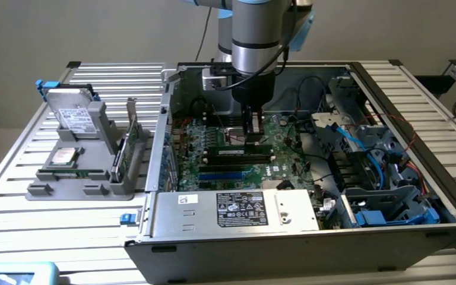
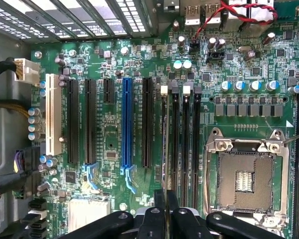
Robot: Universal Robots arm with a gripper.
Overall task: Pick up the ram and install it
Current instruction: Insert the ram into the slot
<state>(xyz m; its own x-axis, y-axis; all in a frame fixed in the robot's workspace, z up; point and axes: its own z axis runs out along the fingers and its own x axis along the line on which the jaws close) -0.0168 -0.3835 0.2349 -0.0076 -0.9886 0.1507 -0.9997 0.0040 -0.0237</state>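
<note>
My gripper (image 1: 252, 140) reaches down into the open computer case (image 1: 157, 237), over the motherboard (image 1: 212, 151). Its two black fingers (image 2: 159, 199) stand close together, shut on the ram (image 2: 164, 144). In the wrist view the ram is a thin green stick seen edge-on, running along the outermost of several black memory slots (image 2: 184, 139). In the exterior view the ram (image 1: 236, 147) lies level along the slots, just under the fingers. Whether it is fully seated in the slot I cannot tell.
The CPU socket (image 2: 244, 179) lies beside the memory slots, with expansion slots (image 2: 127, 124) on the other side. The power supply (image 1: 236, 211) fills the case front. Cables and a drive cage (image 1: 386, 205) crowd the exterior view's right. A grey holder (image 1: 78, 178) with parts sits outside, at its left.
</note>
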